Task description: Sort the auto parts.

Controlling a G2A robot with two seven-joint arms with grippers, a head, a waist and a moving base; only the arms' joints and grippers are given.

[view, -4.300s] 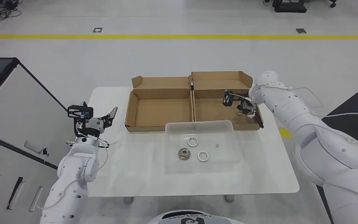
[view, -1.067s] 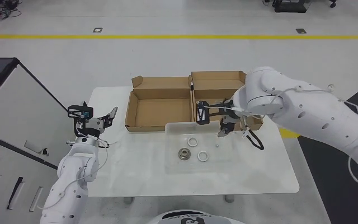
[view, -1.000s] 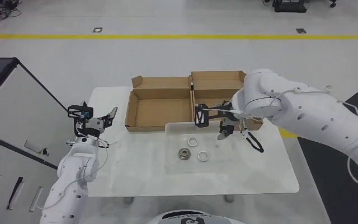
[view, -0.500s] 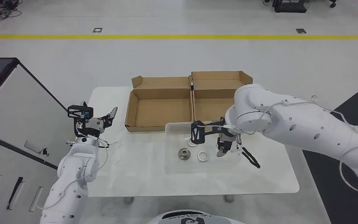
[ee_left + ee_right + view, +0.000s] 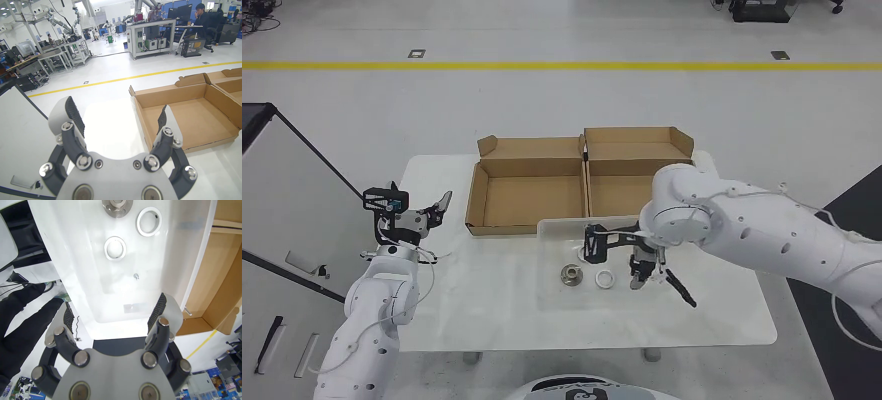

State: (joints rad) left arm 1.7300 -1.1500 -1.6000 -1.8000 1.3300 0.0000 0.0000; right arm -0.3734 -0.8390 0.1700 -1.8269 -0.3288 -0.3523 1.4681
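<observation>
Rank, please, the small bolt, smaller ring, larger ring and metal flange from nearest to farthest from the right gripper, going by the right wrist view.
1. Small bolt, in the tray just ahead of the right gripper.
2. Smaller ring, mid-tray beyond the bolt.
3. Larger ring, on the cardboard box side.
4. Metal flange, farthest, slightly beyond the larger ring.

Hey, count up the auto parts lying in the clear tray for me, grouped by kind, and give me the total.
rings: 2
metal flange: 1
small stud: 1
Total: 4
</observation>
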